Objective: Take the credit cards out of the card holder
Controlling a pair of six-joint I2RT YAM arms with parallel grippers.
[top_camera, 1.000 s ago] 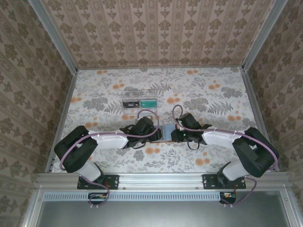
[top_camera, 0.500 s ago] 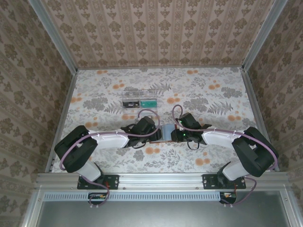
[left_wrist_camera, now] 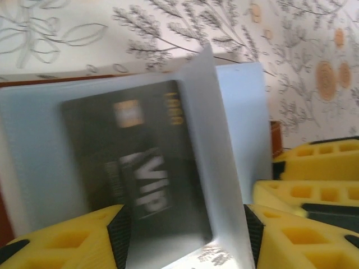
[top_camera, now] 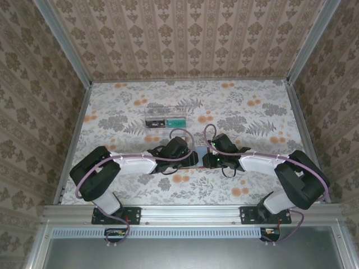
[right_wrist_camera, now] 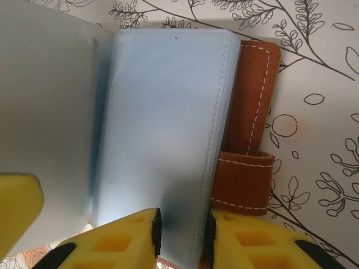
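Card holder (left_wrist_camera: 247, 112) holds dark card (left_wrist_camera: 140, 168); tray (top_camera: 152, 115) seemingly teal card (top_camera: 177, 120).

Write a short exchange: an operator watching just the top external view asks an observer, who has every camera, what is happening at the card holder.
Operator: Is there a card inside the card holder?
Observer: Yes, a dark card lettered VIP sits in a blue-grey sleeve, between the fingers of the left gripper.
Operator: What keeps the holder steady?
Observer: The right gripper is clamped on the holder's right edge, beside the brown cover.
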